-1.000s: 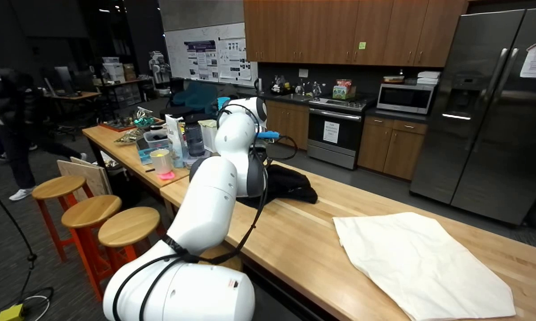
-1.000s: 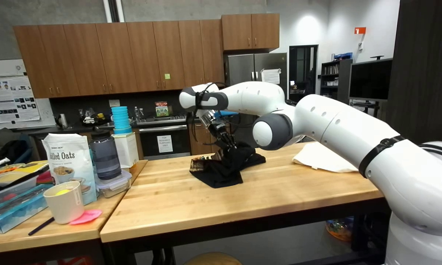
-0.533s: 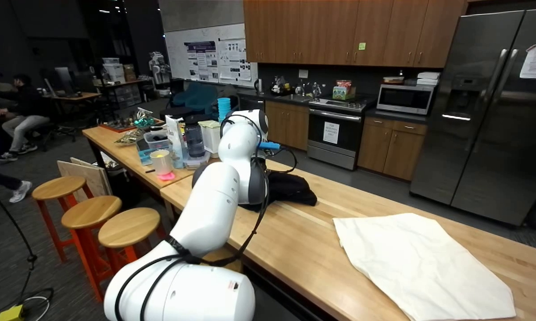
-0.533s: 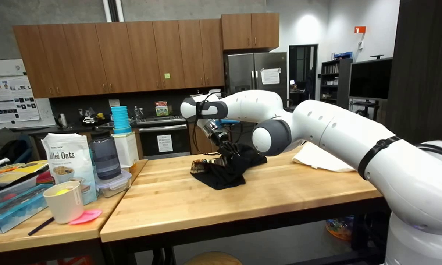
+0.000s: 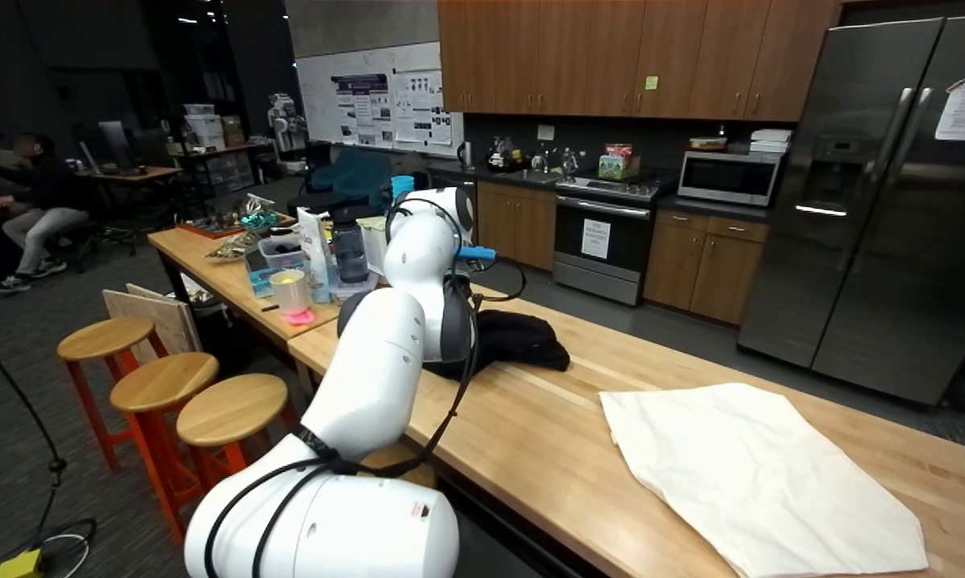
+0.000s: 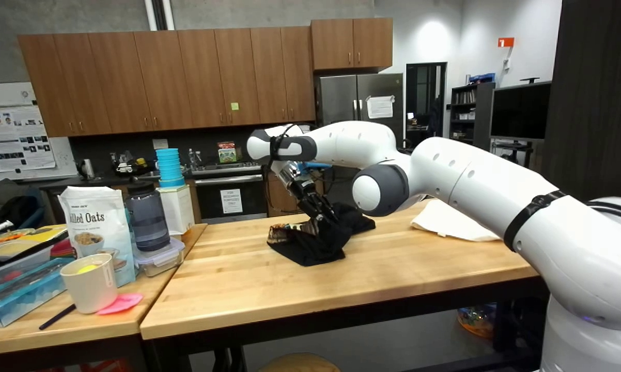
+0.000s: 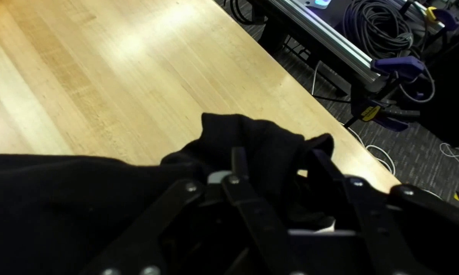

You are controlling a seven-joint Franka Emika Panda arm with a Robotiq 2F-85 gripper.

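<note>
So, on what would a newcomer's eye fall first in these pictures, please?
Probably on the big white robot arm, stretched over the wooden table with its hand at a crumpled black cloth. Next might come the cream cloth spread on the same table, and, in an exterior view, the orange-legged wooden stools near it.

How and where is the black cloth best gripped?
Probably by a raised fold of the black cloth, from above: in the wrist view it bunches up in the gap of the open gripper, giving something to pinch. The near corner lies low on the table, likely harder to catch.
</note>
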